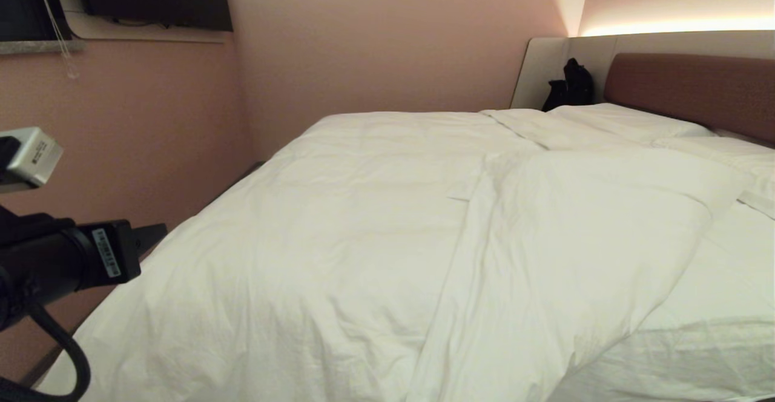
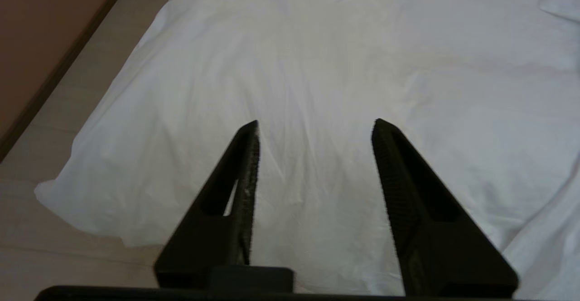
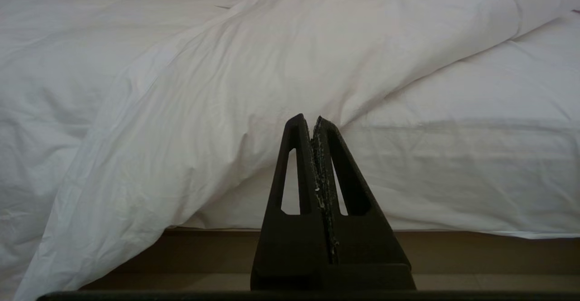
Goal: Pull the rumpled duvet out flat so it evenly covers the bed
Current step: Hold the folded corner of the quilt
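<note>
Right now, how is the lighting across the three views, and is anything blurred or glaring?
Head view: a warm strip light glares above the headboard, the duvet is evenly lit, and the near left arm looks soft. Left wrist view: the left end effector is a dark silhouette with slightly blurred fingertip edges. Right wrist view: sharp, with the right end effector dark against the bright duvet.

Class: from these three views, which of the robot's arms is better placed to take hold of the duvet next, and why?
Probably the left. The left gripper hovers open above the duvet near its corner, while the right gripper is shut and sits low in front of the bed.
</note>
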You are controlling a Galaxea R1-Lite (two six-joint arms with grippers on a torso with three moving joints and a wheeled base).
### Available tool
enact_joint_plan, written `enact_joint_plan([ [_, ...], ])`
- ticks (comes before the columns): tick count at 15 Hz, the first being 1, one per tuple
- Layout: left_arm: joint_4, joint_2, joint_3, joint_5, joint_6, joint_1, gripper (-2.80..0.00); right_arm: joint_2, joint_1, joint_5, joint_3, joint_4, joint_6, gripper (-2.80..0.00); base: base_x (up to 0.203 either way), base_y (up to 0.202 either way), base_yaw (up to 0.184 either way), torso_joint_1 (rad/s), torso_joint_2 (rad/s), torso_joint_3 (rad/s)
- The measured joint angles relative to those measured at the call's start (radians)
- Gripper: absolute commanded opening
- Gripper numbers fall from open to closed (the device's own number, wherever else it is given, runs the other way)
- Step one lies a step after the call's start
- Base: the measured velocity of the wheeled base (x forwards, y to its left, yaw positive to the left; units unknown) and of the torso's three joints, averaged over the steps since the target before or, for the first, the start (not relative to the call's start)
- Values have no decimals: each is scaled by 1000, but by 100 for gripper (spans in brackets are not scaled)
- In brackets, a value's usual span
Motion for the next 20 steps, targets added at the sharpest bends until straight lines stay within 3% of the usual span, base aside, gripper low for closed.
enact_joint_plan([
  [9,15,-272,118,9,110,-35,-280,0,0,0,0,1,0,-280,0,0,0,0,0,0],
  [20,138,-587,146,13,122,-24,-280,0,0,0,0,0,0,-280,0,0,0,0,0,0],
])
